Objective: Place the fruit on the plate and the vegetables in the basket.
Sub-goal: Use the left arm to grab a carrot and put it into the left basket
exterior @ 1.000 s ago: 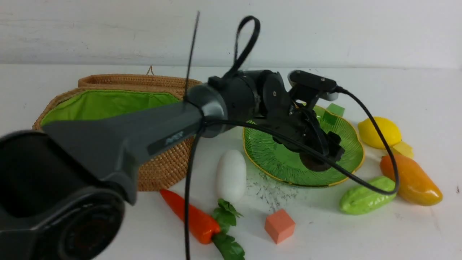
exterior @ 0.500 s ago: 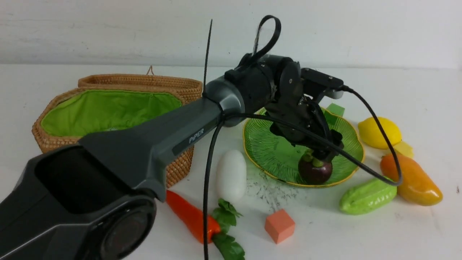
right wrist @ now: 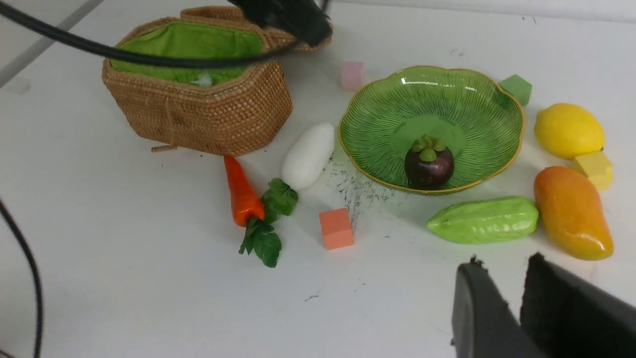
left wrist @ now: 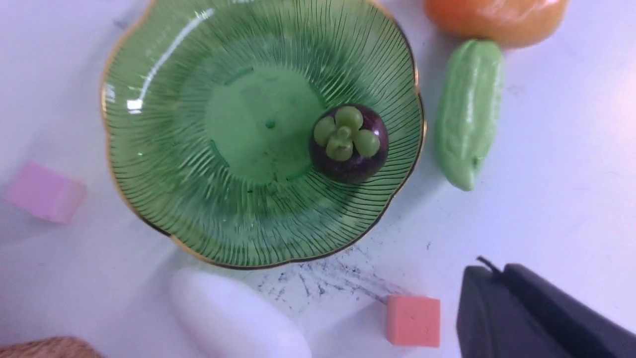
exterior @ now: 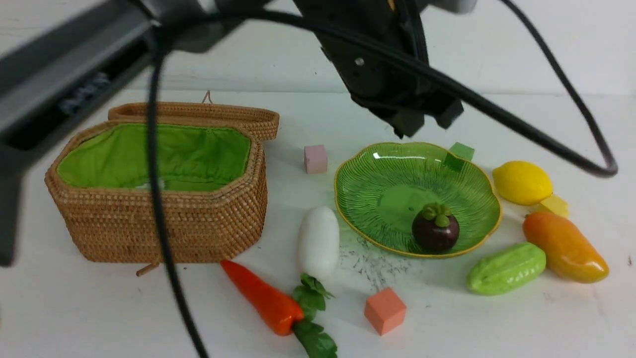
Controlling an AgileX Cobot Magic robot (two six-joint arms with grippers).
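Purple on green: the mangosteen (exterior: 436, 228) sits upright inside the plate (exterior: 367, 164), cap up, off-centre toward the near rim, and nothing touches it. Up above, the left gripper (exterior: 426, 119) hangs high over the far edge of the plate, its two dark tips nearly together and empty, cable looping away to the right.

The lemon (exterior: 521, 182) lies on the table (exterior: 99, 308) just right of the plate, a yellow cube (exterior: 555, 205) tucked against it. The mango (exterior: 566, 246) lies nearer, with the gourd (exterior: 506, 268) right beside it, close to the plate's near rim. A green cube (exterior: 461, 150) peeks out behind the plate.

The radish (exterior: 318, 242) rests between plate and basket (exterior: 164, 223), and the carrot (exterior: 263, 298) lies in front of it, its leaves almost at the radish's near end. The basket stands open on the left, green lining showing, with no vegetables visible inside. A pink cube (exterior: 315, 159) and an orange cube (exterior: 385, 311) lie loose.

The right gripper (right wrist: 508, 271) hovers near the mango side, its fingers drawn close together and holding nothing
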